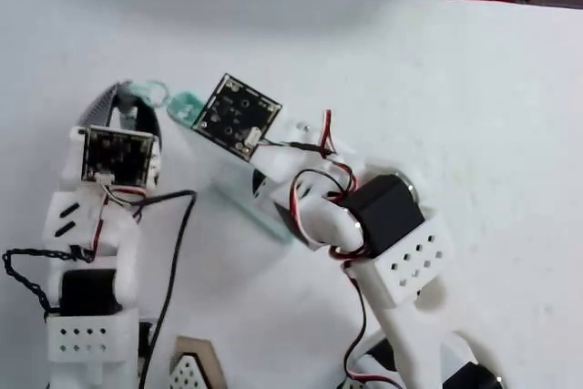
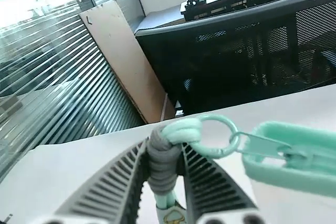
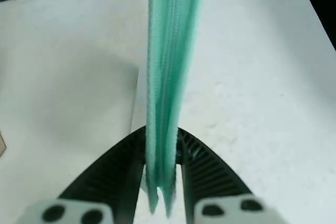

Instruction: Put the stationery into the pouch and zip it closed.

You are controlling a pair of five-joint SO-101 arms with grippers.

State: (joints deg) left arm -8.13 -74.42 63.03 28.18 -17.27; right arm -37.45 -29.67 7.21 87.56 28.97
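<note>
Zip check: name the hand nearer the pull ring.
Left. The left hand grips the cord looped through the pull ring; the right hand clamps the pouch at its opposite end.

Left arm (image 1: 96, 225) and right arm (image 1: 392, 243) flank the pouch (image 1: 228, 175); far table (image 1: 437, 88) open.

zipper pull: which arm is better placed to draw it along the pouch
Left. The left gripper is shut on the pull cord, while the right gripper clamps the pouch edge, bracing it.
</note>
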